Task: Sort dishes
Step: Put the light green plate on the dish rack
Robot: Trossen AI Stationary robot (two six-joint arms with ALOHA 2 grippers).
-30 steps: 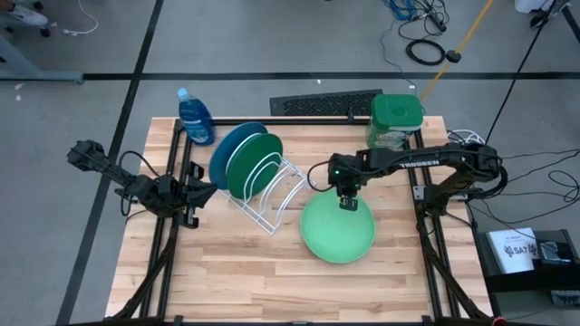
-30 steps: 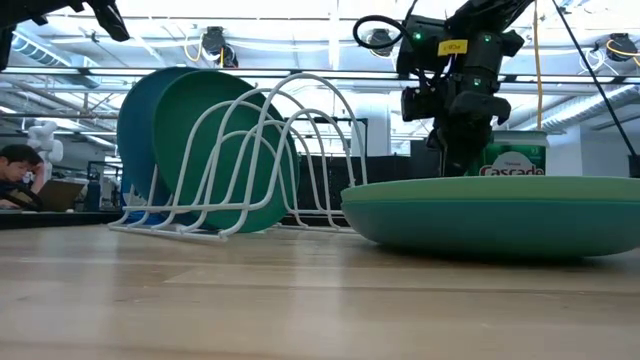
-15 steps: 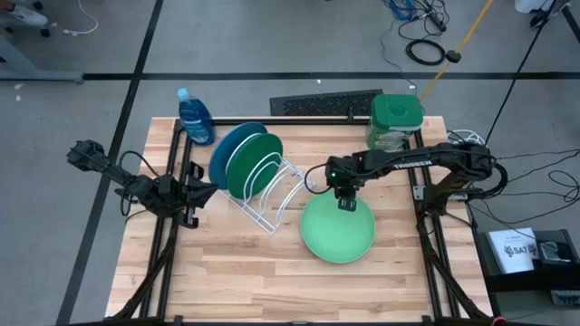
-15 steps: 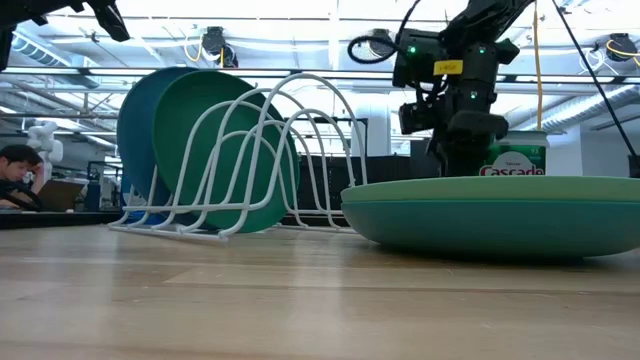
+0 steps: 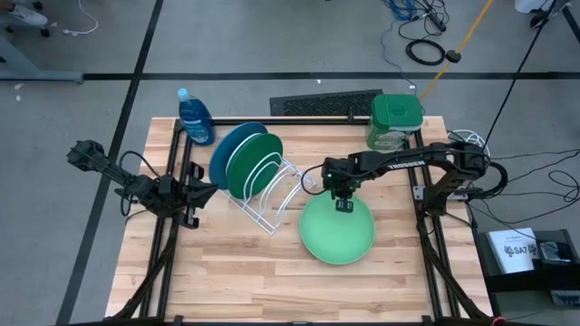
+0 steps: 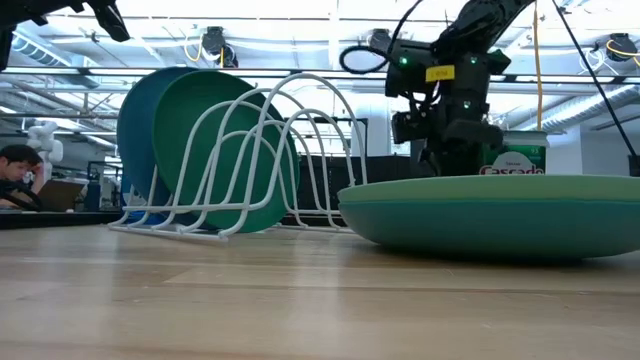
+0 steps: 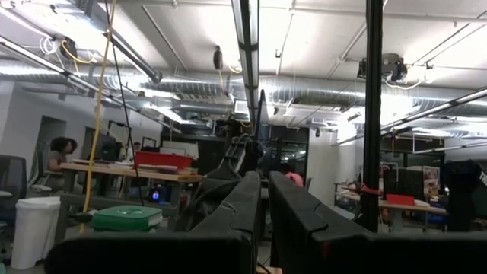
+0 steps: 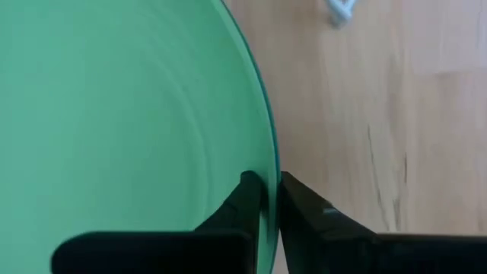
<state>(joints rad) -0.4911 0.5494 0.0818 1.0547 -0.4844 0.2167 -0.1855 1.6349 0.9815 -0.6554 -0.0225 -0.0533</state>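
Reaching down from above, the right gripper (image 5: pixel 344 205) pinches the light green plate's (image 5: pixel 337 231) far rim.

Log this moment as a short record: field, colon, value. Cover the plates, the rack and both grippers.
plates in rack: blue plate and dark green plate, upright in the white wire rack
plate on table: light green plate, to the right of the rack
right gripper: fingers closed on the light green plate's rim, at the far edge
left gripper: at the table's left side, fingers together, holding nothing
other items: blue bottle, green-lidded tub
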